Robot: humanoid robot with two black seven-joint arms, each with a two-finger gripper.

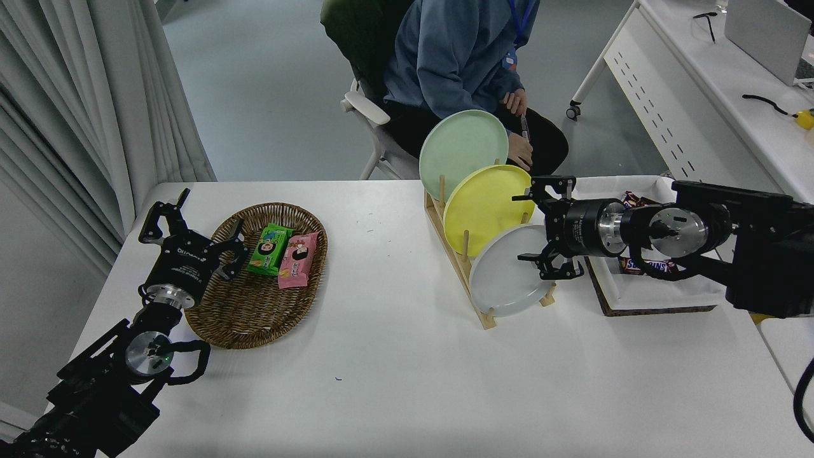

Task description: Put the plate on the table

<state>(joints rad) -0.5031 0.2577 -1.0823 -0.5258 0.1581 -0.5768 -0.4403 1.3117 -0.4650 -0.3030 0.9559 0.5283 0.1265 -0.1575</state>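
The pale grey plate (505,277) stands on edge in the front slot of a wooden rack (453,245) on the white table (394,369). Behind it in the rack stand a yellow plate (483,203) and a mint green plate (461,149). My right gripper (533,228) comes in from the right and is open. Its jaws are spread at the right rims of the yellow and grey plates, and the lower one overlaps the grey plate's upper right rim. It holds nothing. My left gripper (191,226) is parked open at the lower left.
A wicker basket (267,312) with two snack packets lies at the left, under my left gripper. A white tray (661,292) with candy bars sits under my right arm. A person (458,57) sits at the far side. A white desk (699,83) stands at the top right.
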